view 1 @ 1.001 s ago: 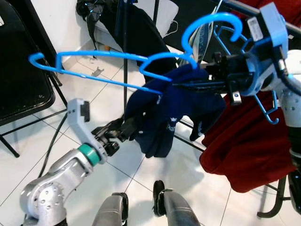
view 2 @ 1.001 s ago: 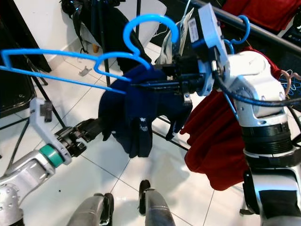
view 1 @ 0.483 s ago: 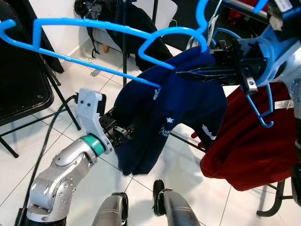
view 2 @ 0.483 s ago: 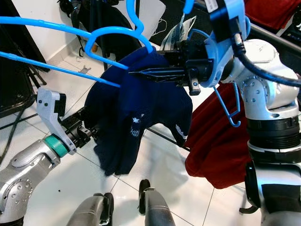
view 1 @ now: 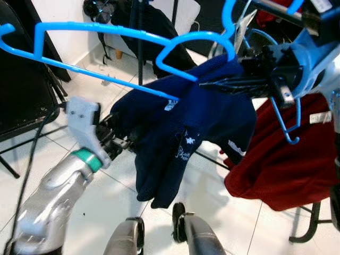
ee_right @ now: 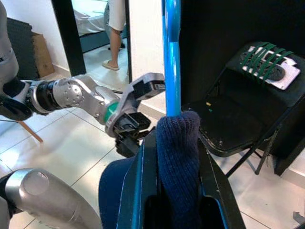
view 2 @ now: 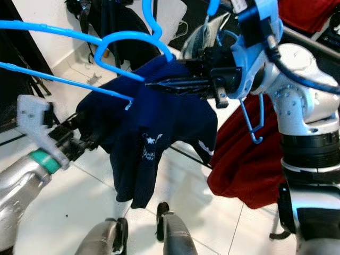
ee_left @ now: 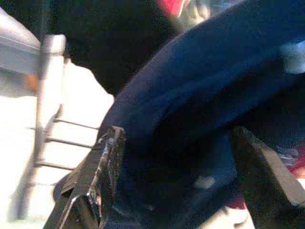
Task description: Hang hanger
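We hold the blue hanger [view 1: 133, 50] high
Right gripper [view 2: 154, 84] clamps hanger and navy garment [view 1: 180, 133]; left gripper [view 1: 121, 139] is open at the garment's left edge

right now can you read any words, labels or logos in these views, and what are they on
None can be read.
White print on the navy garment: a small emblem with lettering, too blurred to read.
White tag on the red garment: too small to read.
White sticker on the right wrist housing: cut off and unreadable.
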